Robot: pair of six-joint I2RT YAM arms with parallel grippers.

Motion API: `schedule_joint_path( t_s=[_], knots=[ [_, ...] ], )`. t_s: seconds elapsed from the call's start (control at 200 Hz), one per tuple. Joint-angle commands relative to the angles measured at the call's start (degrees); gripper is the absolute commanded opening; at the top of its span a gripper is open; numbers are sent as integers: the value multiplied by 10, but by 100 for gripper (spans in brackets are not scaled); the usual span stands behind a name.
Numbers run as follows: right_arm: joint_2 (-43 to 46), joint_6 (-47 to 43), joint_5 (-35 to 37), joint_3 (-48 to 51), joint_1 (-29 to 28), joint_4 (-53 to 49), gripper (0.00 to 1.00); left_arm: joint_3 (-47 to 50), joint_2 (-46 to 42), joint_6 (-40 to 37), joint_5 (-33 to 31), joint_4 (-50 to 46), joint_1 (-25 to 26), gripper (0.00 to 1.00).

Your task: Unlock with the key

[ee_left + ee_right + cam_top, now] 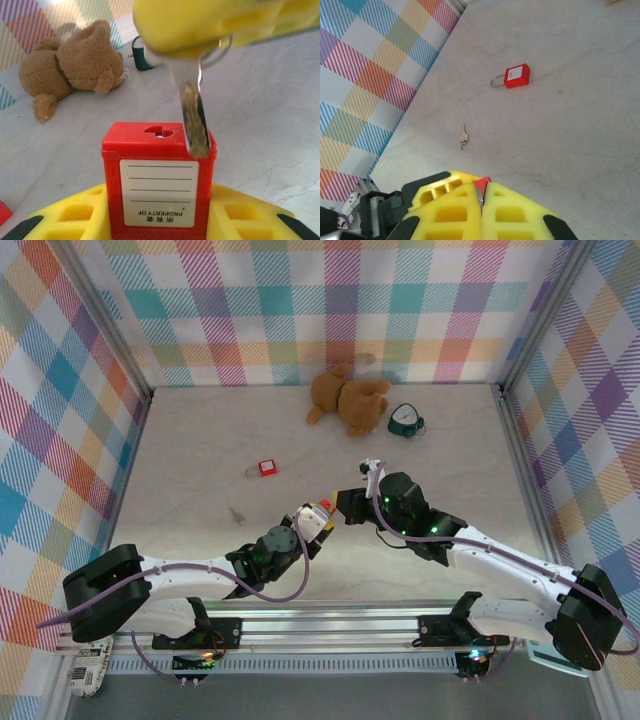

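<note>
Left gripper [314, 520] clamps padlock [159, 165], right gripper [482, 194] pinches the key [193, 117] — teddy bear [75, 65] beyond.

Colours: padlock [159, 180] red with white label; key [194, 117] silvery; gripper pads [450, 215] yellow; teddy bear [348, 398] brown; walls [250, 300] pastel plaid; table [200, 440] pale, faintly marbled.

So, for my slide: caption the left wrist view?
Silvery metal key in right gripper hangs over red square padlock held by left gripper.
</note>
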State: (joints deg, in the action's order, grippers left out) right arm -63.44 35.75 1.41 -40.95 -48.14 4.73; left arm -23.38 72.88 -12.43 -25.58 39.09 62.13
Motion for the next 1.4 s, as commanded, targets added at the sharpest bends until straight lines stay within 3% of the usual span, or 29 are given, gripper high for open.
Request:
schedule_joint_path(
  t_s=[0.0,0.645,1.395],
  knots=[
    [-2,-24,10,-16,-4,28,1,-5,-23,16,3,15,4,34],
    [-9,-51,50,-15,-6,50,1,-11,-20,44,23,-2,4,32],
    [-20,-67,31,19,-35,36,1,-43,-10,91,-23,7,2,28]
  ],
)
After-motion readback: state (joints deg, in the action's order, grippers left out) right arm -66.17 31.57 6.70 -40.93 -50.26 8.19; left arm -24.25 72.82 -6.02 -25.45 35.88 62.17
